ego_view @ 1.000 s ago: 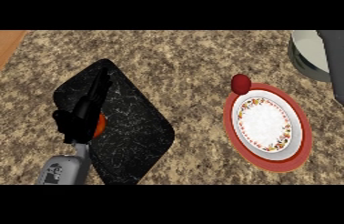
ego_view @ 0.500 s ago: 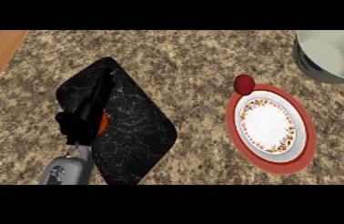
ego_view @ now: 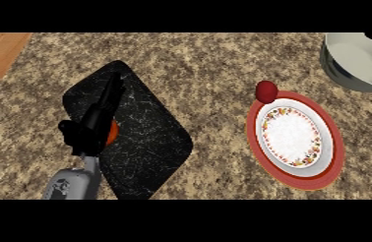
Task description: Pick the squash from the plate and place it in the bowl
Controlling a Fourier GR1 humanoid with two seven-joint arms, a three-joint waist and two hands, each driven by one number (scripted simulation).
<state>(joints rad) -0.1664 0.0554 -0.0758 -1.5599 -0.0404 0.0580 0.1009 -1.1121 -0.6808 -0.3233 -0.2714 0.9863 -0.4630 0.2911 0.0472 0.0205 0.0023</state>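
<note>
The left hand point(ego_view: 93, 125) lies over the dark plate point(ego_view: 145, 137) at the left of the counter point(ego_view: 196, 64), its grey forearm point(ego_view: 73, 183) coming up from the lower edge. Its long fingers point(ego_view: 111, 96) stretch straight toward the far edge of that plate, while the thumb and lower part of the hand are over a small orange thing, of which only a sliver shows at the hand's right side. Whether that orange thing rests on the plate or is lifted cannot be told.

Well apart to the right sits a white bowl point(ego_view: 292, 136) with a flowered rim, standing on a red plate point(ego_view: 324, 178). A small dark red round thing point(ego_view: 266, 91) touches the far left edge of that red plate. At the upper right corner a grey pot point(ego_view: 349, 64) is partly cut off by the view. The right hand is not seen
</note>
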